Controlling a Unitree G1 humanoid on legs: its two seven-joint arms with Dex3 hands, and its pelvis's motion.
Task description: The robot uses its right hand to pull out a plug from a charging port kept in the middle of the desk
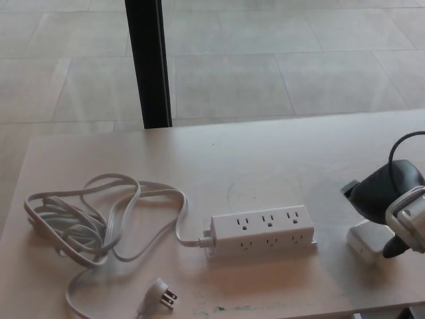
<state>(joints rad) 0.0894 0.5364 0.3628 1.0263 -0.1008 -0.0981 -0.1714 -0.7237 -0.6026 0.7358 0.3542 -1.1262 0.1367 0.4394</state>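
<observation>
Beyond the desk: a floor [279, 60] of large pale tiles is seen, crossed by thin grout lines and washed in bright light.
Post: a black upright post [149, 63] is set just behind the desk's far edge, left of centre, running out of the top of the view.
Desk: a pale, light-wood desk [265, 159] fills the lower half; its surface is matte, with faint scuffs at the middle and a few dark specks along the near edge.
Cord: a white flat cord [86, 219] is heaped in loose loops on the left part of the desk and is led from there to the left end of the strip.
Strip: a white power strip [262, 230] is laid flat at the middle of the desk, its long side running left to right; two rows of three sockets are shown, all of them unoccupied.
Right hand: the black right hand [388, 206] is seen at the right edge, well apart from the strip; its fingers are open.
Plug: a white block [364, 240], apparently the plug, is seen under the hand, low against the desk; it is resting, not held.
Cord end: a white three-pin end [163, 292] lies loose near the front edge, left of the strip.
Left hand: none is shown.
</observation>
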